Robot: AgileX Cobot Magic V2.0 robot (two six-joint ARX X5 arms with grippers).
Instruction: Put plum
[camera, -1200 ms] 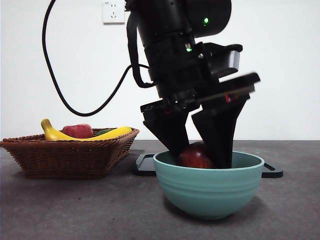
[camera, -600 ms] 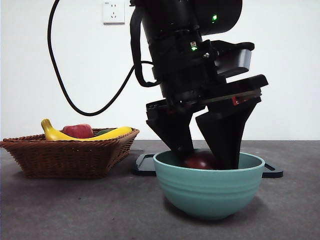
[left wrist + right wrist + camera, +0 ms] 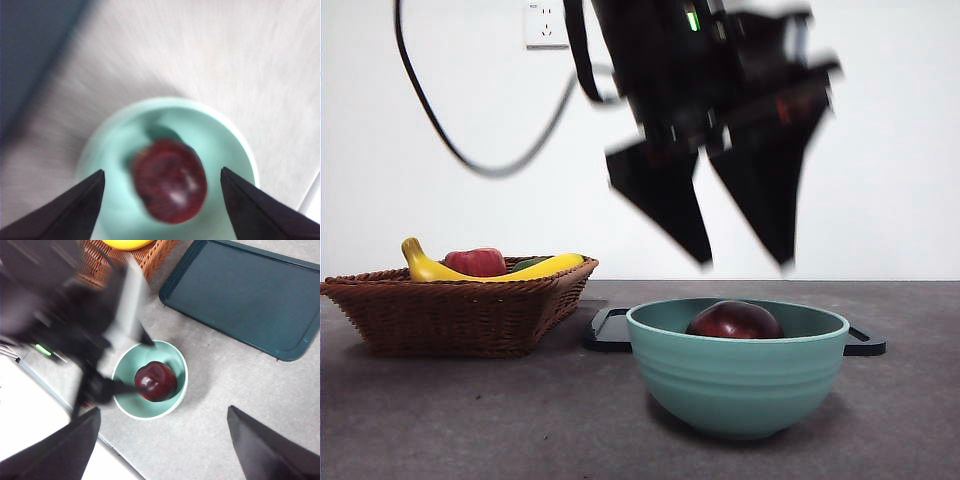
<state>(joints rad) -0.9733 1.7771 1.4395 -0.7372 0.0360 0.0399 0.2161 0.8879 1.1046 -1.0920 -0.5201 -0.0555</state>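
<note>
The dark maroon plum (image 3: 734, 321) lies inside the teal bowl (image 3: 737, 383) on the table, free of any jaw. My left gripper (image 3: 745, 262) hangs open right above the bowl, blurred by motion, its jaws spread wide with nothing between them. The left wrist view looks straight down on the plum (image 3: 169, 180) in the bowl (image 3: 227, 135), between the left gripper's (image 3: 162, 174) two spread tips. My right gripper (image 3: 162, 412) is open high over the table, and its camera sees the plum (image 3: 155, 381), the bowl (image 3: 126, 405) and the blurred left arm beside it.
A wicker basket (image 3: 460, 308) at the left holds a yellow banana (image 3: 495, 268) and a red fruit (image 3: 476, 262). A dark flat tray (image 3: 610, 330) lies behind the bowl, also clear in the right wrist view as the tray (image 3: 250, 295).
The left gripper let go of the plum, opened and rose clear of the bowl. The plum stayed in the bowl.
</note>
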